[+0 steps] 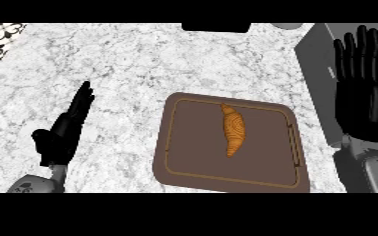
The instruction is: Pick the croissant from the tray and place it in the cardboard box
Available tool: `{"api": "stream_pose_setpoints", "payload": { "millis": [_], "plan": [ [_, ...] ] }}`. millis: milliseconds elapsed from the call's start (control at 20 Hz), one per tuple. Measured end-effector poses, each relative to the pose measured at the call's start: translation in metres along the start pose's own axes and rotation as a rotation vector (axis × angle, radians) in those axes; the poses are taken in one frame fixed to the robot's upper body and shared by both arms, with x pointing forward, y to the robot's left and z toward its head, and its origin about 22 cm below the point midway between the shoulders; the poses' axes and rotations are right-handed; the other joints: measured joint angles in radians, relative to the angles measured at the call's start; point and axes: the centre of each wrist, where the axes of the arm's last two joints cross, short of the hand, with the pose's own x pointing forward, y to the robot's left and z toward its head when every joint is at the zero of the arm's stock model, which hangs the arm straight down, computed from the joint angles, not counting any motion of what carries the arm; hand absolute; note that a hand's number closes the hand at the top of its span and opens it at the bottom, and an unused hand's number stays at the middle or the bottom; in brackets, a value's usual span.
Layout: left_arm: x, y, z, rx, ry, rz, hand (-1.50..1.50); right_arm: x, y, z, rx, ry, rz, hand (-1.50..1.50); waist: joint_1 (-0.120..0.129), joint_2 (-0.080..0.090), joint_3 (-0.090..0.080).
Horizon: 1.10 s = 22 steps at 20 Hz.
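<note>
— What's nearest you?
— My right hand, at the frame's right edge. The fingers are straight, side by side and holding nothing, and the hand shows over the grey box. My left hand, lower left, is open and empty.
— And the croissant?
— The croissant lies lengthwise on the tray, lower centre. I'd say nothing is done: pick, carry and place are all left.
— Room to move?
— There's bare counter left of and above the tray. The tray's right rim sits near the box, so I judge that side tight.
</note>
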Motion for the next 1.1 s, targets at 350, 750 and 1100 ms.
{"api": "stream_pose_setpoints", "payload": {
  "millis": [350, 750, 1100],
  "plan": [
    [0.024, -0.021, -0.012, -0.133, -0.091, -0.027, 0.0, -0.032, 0.023, 0.04, -0.079, 0.161, 0.228, -1.5, -0.035, 0.008, 0.055],
    [0.034, -0.034, -0.013, -0.241, -0.114, -0.045, 0.0, -0.07, -0.045, 0.107, 0.1, 0.246, 1.016, -1.5, -0.046, 0.032, 0.04],
    [0.038, -0.043, -0.015, -0.275, -0.102, -0.051, 0.0, -0.064, -0.036, 0.125, 0.208, 0.21, 1.32, -1.5, -0.046, 0.016, 0.035]
  ]
}}
